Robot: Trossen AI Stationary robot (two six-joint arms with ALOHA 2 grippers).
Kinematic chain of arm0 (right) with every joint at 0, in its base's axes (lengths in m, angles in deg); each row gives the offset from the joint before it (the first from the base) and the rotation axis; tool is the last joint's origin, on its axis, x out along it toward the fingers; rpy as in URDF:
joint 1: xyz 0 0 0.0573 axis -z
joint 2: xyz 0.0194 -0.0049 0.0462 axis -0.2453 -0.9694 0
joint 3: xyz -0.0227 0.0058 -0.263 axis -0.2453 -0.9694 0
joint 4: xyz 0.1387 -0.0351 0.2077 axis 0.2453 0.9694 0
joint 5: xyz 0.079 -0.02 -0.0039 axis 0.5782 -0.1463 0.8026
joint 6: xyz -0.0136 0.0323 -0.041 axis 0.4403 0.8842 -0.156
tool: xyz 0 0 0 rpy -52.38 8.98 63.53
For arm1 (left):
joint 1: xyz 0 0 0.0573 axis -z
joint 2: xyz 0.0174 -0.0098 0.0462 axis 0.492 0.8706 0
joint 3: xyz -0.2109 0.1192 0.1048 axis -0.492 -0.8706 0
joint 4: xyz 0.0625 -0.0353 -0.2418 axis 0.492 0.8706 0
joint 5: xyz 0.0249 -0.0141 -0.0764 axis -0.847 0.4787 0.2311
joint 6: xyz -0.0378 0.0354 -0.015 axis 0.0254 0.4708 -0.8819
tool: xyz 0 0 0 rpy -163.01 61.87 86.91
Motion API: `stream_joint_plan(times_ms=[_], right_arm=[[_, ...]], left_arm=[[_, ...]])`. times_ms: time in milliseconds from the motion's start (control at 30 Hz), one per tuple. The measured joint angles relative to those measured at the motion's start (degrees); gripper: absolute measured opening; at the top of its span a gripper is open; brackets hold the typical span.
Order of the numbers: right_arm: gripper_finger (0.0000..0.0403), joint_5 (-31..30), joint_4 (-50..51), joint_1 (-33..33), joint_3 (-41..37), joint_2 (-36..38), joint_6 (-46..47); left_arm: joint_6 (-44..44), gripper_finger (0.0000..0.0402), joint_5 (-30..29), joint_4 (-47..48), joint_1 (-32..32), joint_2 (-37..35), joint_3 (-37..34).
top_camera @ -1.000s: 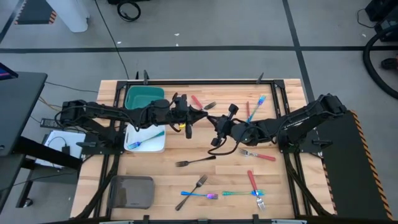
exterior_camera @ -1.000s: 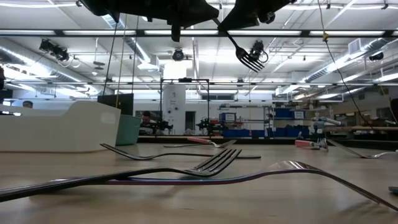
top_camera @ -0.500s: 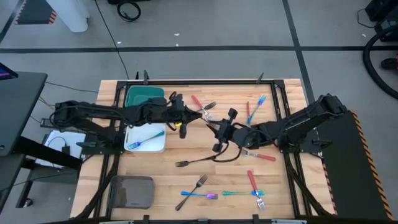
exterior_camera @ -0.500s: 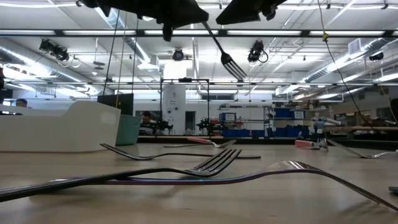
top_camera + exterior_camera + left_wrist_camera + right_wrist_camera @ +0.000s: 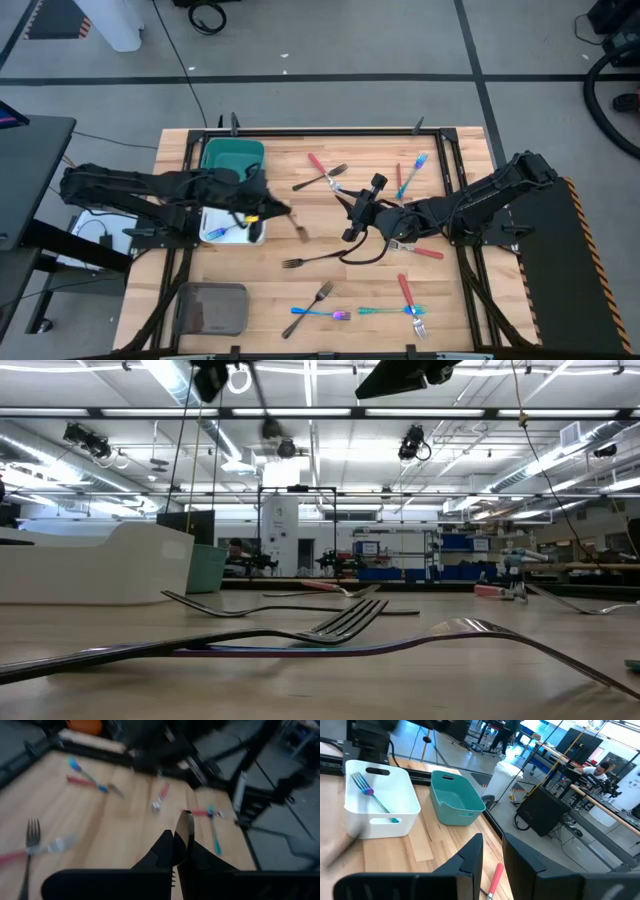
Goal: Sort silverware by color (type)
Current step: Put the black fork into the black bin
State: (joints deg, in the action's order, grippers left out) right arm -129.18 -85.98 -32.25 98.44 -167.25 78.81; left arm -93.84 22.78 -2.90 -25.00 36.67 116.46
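My left gripper [image 5: 268,209] hovers by the white tray's right edge, shut on a dark grey fork [image 5: 292,224]. Open and holding nothing, my right gripper [image 5: 352,218] is above mid-table; its wrist view shows a gap between the fingers [image 5: 492,857]. One iridescent fork [image 5: 370,790] lies in the white tray [image 5: 250,238]. Flat on the wood lie other pieces: a dark fork [image 5: 315,260], red-handled ones [image 5: 318,165] [image 5: 415,251] [image 5: 405,293], iridescent ones [image 5: 412,172] [image 5: 320,314] [image 5: 390,310]. My left gripper pinches the dark fork between its two fingers [image 5: 167,851]; the fork's narrow dark edge [image 5: 185,827] sticks out past the fingertips. The fork is lifted clear of the table and slants away from the gripper toward the table's right and near side. Which end is held does not show.
A teal tray [image 5: 232,157] sits beyond the white one, and a grey tray [image 5: 212,307] lies at the near left. Black frame rails [image 5: 170,270] run along the table's sides. Bare wood shows between the white tray and the dark fork on the table.
A second ago the dark fork hung from my right gripper above mid-table. My left gripper met it there, and the fork went over to it. My left arm then drew back toward the table's left and near side, carrying the fork to the white tray's edge.
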Motion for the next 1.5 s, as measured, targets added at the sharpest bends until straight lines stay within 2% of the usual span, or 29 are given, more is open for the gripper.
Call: stream_joint_plan(times_ms=[267,467,667,1067,1267,1500], right_arm=[[0.0082,0.0,0.3,2.4,0.0,0.0,0.0],[0.0083,0.0,0.6,4.2,0.0,0.0,0.2],[0.0083,0.4,1.9,5.2,0.0,0.0,0.6],[0.0083,0.4,1.9,6.1,0.0,0.0,0.5],[0.0083,0.4,1.9,6.5,0.0,0.0,0.1],[0.0083,0.4,1.7,7.9,0.0,0.0,0.0]], left_arm=[[-4.2,0.0013,0.0,27.3,8.0,-1.7,11.9],[-13.0,0.0014,-0.1,39.1,13.4,-1.6,15.9],[-23.8,0.0014,0.0,47.7,19.4,-1.6,16.0],[-43.1,0.0014,-0.2,55.8,34.4,-0.1,16.0],[-51.4,0.0014,-0.7,54.9,40.8,2.5,12.4],[-56.0,0.0014,1.9,50.1,43.4,4.5,6.6]])
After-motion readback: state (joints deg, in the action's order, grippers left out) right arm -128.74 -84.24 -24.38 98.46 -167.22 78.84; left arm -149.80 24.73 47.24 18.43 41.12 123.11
